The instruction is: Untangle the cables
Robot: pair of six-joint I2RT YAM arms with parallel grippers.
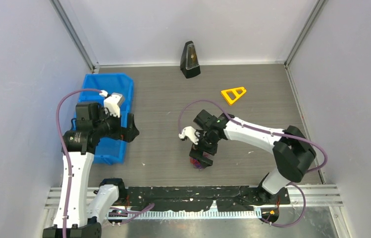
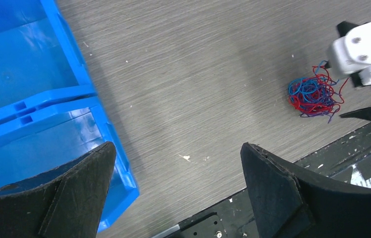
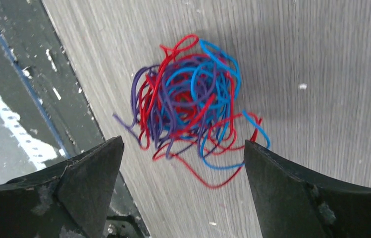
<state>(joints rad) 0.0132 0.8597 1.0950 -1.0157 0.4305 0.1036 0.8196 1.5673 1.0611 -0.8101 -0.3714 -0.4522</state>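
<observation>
The cables (image 3: 193, 101) lie as one tangled ball of thin red, blue and purple strands on the grey table, near its front edge (image 1: 198, 161). My right gripper (image 3: 183, 144) hangs open just above the ball, with a few loose loops reaching between its fingers and nothing gripped; in the top view it stands over the ball (image 1: 204, 152). My left gripper (image 2: 178, 145) is open and empty, over the right edge of the blue bin (image 2: 77, 94), far left of the cables (image 2: 313, 94).
A blue bin (image 1: 123, 83) sits at the left under the left arm. A black wedge-shaped object (image 1: 189, 60) stands at the back wall, with a yellow triangular piece (image 1: 234, 94) to its right. A black strip (image 1: 193, 193) runs along the near edge.
</observation>
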